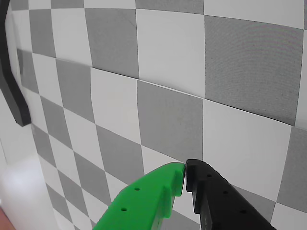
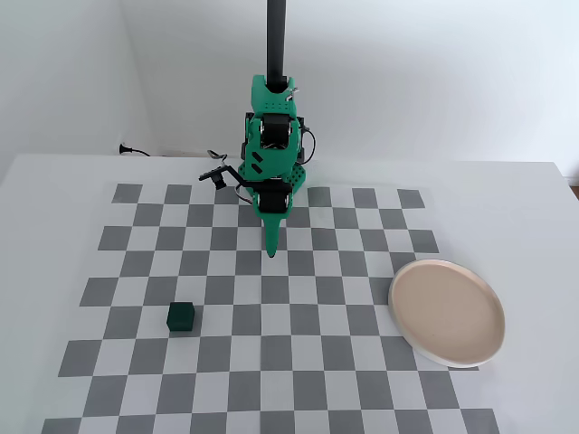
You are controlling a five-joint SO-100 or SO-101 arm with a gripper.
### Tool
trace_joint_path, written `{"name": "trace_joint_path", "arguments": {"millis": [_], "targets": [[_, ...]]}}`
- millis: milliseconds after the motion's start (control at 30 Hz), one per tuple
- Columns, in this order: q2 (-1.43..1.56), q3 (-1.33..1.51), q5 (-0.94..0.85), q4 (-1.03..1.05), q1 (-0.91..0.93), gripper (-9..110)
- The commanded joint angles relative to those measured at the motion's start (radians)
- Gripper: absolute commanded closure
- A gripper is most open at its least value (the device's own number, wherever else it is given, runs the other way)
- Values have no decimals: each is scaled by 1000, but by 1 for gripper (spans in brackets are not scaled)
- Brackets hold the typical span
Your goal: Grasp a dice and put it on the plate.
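I am hovering with my jaws closed and empty, nothing grasped yet. The dice is sitting on the worktop's checkerboard, well apart from the plate; next I need to reach toward it and open.

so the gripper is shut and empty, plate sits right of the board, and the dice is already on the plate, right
Not quite. The fixed view shows the dice on the checkered board's left side, well apart from the plate, which is empty. The rest holds: the gripper is shut and empty.

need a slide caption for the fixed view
Green arm's shut gripper poised over checkerboard, dark green dice front left, empty beige plate right.
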Motion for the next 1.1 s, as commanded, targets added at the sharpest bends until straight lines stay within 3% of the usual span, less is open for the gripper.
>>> {"name": "trace_joint_path", "arguments": {"millis": [0,600,933,1067], "targets": [[9,-35,-6,-15,2,106],[9,-28,-25,-43,-38,106],[9,-20,-192,-152,-2,106],[9,-21,-394,-137,12,106]]}}
